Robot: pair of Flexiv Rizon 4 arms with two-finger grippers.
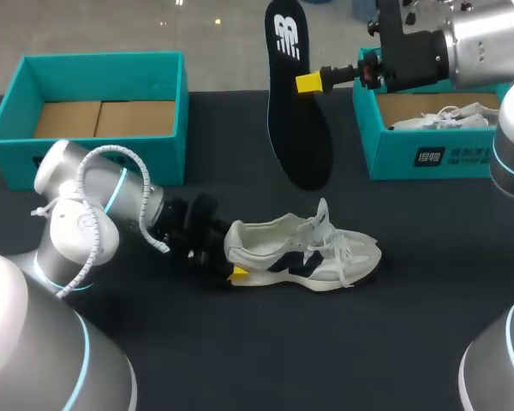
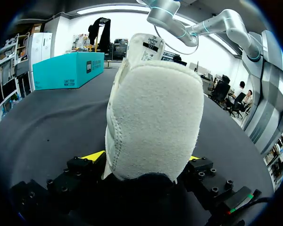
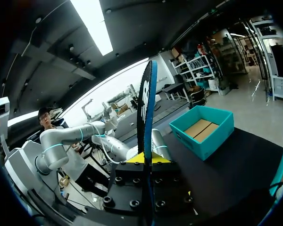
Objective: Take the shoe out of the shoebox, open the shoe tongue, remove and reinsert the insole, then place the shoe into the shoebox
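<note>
- In the head view, the heel of the shoe [image 1: 304,250] hides part of the left gripper's fingers; only 1 yellow tip shows.
- In the left wrist view, the heel blocks the toe and laces; the fingers [image 2: 95,156] show as 2 yellow slivers.
- The right arm [image 1: 463,43] covers the far side and right end of the right shoebox [image 1: 428,154]; the second shoe [image 1: 450,118] inside shows only partly.
- In the right wrist view, the insole [image 3: 146,141] stands edge-on, its end nearest the wrist cut off.

Bright ceiling strip light [image 3: 92,23] glares; table [image 1: 257,360] evenly lit, shadows faint.
</note>
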